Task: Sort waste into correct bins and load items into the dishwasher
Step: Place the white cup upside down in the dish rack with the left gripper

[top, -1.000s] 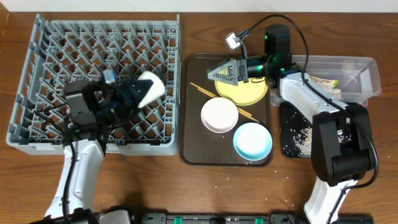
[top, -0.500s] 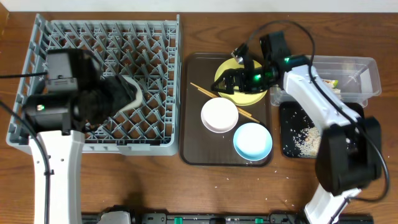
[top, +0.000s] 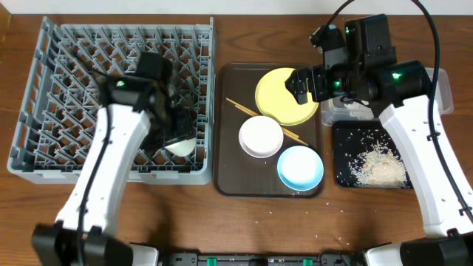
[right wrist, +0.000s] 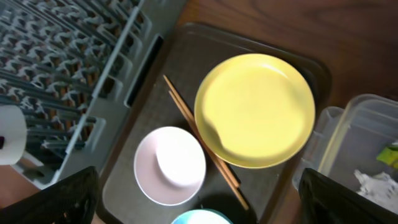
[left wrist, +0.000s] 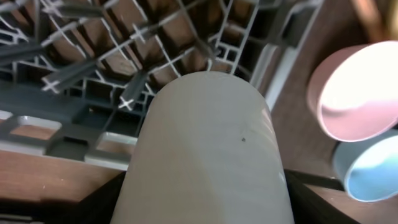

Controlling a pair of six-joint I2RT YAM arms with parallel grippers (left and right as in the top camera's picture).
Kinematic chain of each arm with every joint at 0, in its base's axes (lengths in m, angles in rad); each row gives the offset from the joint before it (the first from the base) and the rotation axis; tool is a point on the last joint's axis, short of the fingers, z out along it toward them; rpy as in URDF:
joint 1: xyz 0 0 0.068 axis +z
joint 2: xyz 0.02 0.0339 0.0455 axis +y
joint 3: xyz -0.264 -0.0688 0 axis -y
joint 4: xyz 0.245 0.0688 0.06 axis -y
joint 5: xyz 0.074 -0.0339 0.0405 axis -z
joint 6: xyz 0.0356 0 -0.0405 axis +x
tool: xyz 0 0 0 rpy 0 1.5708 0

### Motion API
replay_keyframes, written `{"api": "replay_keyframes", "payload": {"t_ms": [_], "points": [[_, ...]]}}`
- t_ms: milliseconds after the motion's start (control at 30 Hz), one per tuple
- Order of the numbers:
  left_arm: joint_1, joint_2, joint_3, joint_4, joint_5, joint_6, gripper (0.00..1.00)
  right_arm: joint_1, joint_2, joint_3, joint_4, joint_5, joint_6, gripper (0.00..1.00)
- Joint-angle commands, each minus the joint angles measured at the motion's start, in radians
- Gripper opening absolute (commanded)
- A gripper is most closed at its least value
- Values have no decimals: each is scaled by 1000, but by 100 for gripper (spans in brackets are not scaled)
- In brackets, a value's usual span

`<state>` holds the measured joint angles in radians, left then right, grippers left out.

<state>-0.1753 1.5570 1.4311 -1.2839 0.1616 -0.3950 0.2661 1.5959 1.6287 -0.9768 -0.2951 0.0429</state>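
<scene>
My left gripper (top: 174,134) is shut on the small white cup (top: 180,145) and holds it over the front right corner of the grey dish rack (top: 44,89). In the left wrist view the cup (left wrist: 208,143) fills the middle, above the rack's pegs (left wrist: 112,56). My right gripper (top: 304,83) is open and empty above the yellow plate (top: 281,96). The right wrist view shows the plate (right wrist: 255,109), the chopsticks (right wrist: 202,140), the white bowl (right wrist: 169,165) and the blue bowl's rim (right wrist: 199,218). Rice lies in the black tray (top: 347,140). The clear tub (right wrist: 348,130) holds a wrapper (right wrist: 392,152) and paper (right wrist: 373,183).
The dark brown serving tray (top: 225,170) holds the plate, the white bowl (top: 260,137), the blue bowl (top: 300,168) and the chopsticks (top: 240,107). My right arm covers most of the clear tub (top: 446,92).
My left arm swung the cup from the rack's middle to its front right corner. My right gripper rose and drew back from the plate, and its arm uncovered the black tray.
</scene>
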Motion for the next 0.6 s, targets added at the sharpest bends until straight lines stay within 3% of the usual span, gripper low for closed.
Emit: {"api": "replay_keyframes", "payload": {"t_ms": [0, 400, 467, 567], "points": [[-26, 66, -7, -17, -24, 6, 15, -6, -1, 5, -6, 37, -14, 99], [-51, 260, -25, -2, -111, 9, 17, -5, -1, 3, -11, 37, -14, 99], [-51, 269, -25, 19, -110, 9, 34, -5, -1, 3, -11, 37, -15, 99], [-51, 269, -25, 29, -110, 9, 48, -5, -1, 3, -11, 37, -15, 99]]}}
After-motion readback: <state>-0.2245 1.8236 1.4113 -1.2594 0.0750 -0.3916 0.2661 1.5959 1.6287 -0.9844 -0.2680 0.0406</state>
